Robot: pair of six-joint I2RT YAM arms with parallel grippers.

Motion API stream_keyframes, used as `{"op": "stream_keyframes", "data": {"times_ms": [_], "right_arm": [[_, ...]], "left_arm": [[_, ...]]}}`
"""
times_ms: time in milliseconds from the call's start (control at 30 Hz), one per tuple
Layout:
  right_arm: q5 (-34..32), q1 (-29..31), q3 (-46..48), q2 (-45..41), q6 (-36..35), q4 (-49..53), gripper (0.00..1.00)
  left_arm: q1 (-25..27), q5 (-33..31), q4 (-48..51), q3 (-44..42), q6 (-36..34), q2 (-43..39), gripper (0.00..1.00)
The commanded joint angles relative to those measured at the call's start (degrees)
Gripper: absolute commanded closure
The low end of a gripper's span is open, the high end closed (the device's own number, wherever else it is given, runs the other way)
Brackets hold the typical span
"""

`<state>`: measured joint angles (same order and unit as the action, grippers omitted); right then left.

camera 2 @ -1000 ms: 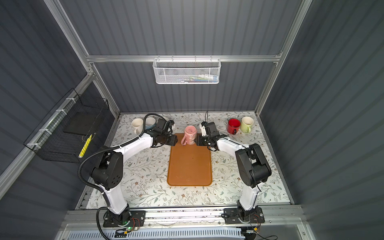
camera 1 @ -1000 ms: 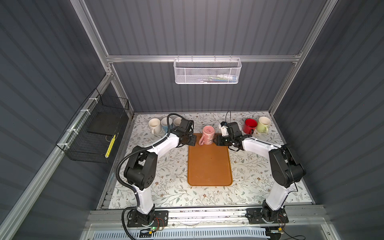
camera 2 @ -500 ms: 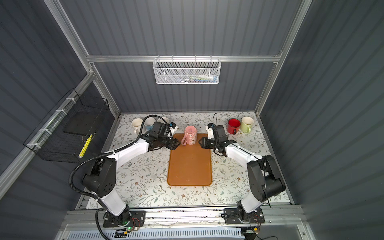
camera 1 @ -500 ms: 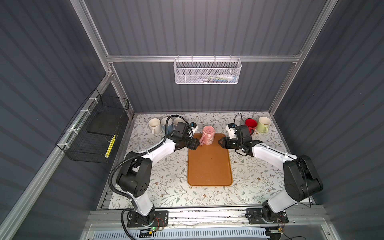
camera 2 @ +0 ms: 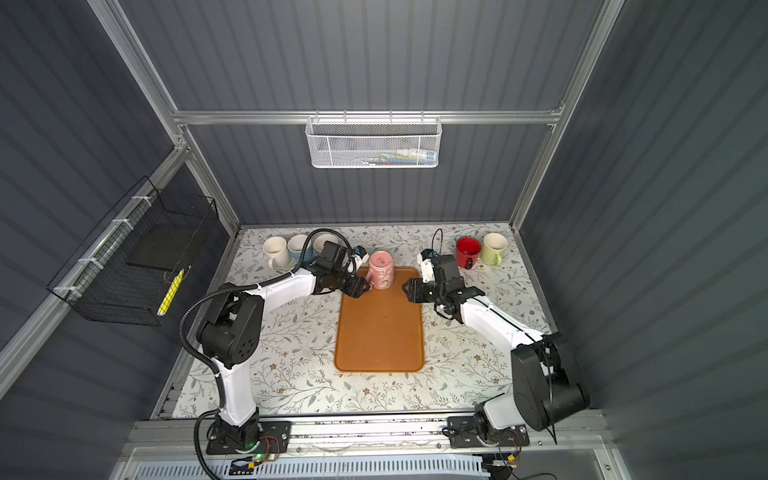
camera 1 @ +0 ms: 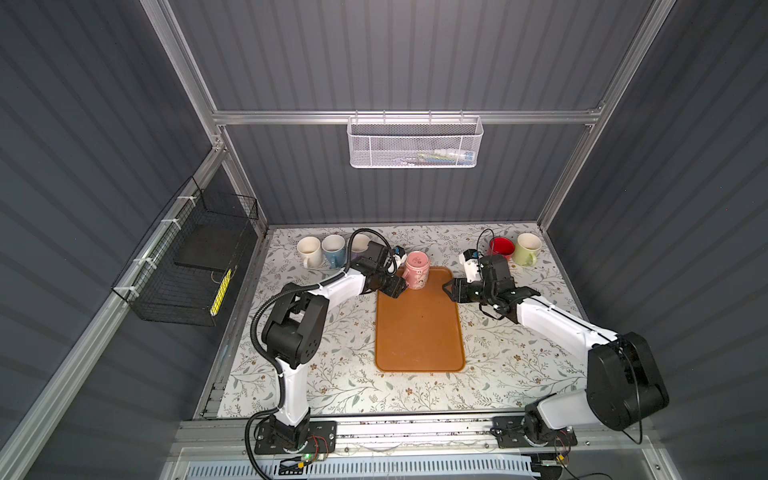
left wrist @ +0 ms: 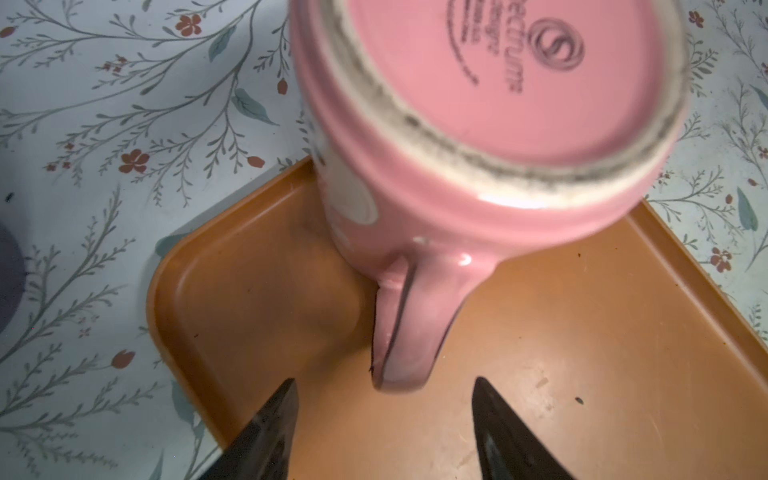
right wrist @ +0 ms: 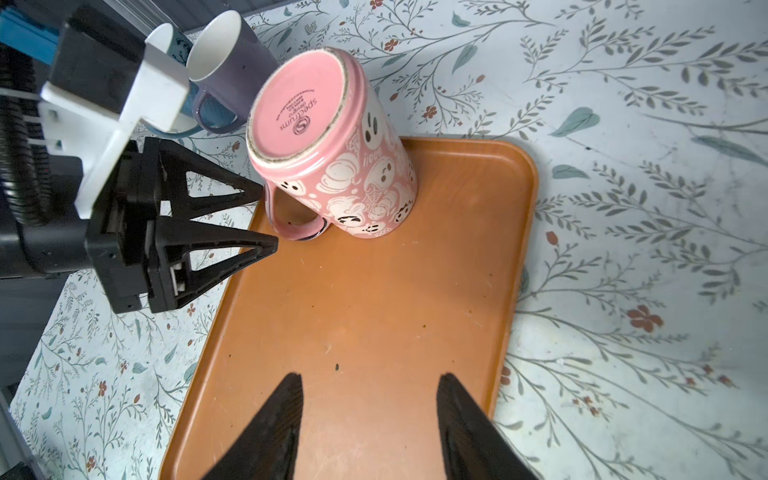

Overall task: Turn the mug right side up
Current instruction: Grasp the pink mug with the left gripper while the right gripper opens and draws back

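Observation:
The pink mug (camera 1: pixel 417 270) (camera 2: pixel 381 270) stands upside down at the far end of the orange tray (camera 1: pixel 419 332) (camera 2: pixel 379 332), its base up and its handle toward the left arm. My left gripper (camera 1: pixel 397 289) (camera 2: pixel 360 287) is open, and the handle sits just ahead of its fingertips, not between them. The left wrist view shows the mug (left wrist: pixel 478 104) and the left gripper (left wrist: pixel 384 380) over the tray (left wrist: pixel 582 332). My right gripper (camera 1: pixel 446 289) (right wrist: pixel 368 376) is open and empty above the tray's right edge, well clear of the mug (right wrist: pixel 332 145).
Upright mugs line the back of the table: white (camera 1: pixel 308 249) and blue (camera 1: pixel 333 248) on the left, red (camera 1: pixel 502 247) and green (camera 1: pixel 528 248) on the right. A purple mug (right wrist: pixel 224 54) stands behind the left gripper. A black wire basket (camera 1: pixel 195 266) hangs on the left wall.
Both grippers were at the mug's sides. They have opened wider and drawn back, the right one up and a little to the right. The mug still stands upside down in the same spot.

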<state>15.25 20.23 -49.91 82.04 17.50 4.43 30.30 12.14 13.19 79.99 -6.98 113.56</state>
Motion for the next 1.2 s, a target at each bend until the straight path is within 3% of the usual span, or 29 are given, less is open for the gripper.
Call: {"op": "stream_keyframes", "data": {"times_ms": [0, 567, 833, 1167], "right_arm": [[-1.2, -0.5, 0.9, -0.7, -1.1, 1.3, 0.45], [-0.2, -1.1, 1.6, 0.0, -0.8, 0.8, 0.45], [-0.1, -1.3, 2.0, 0.2, -0.8, 0.2, 0.45], [0.0, -1.3, 2.4, 0.4, -0.5, -0.2, 0.45]], "left_arm": [[0.4, 1.8, 1.2, 3.5, -3.0, 1.3, 0.33], [0.5, 0.8, 7.5, 9.7, -11.6, 7.1, 0.35], [0.7, -0.4, 5.9, 7.6, -13.0, 6.9, 0.38], [1.0, -1.4, 4.4, 6.7, -13.2, 7.2, 0.55]]}}
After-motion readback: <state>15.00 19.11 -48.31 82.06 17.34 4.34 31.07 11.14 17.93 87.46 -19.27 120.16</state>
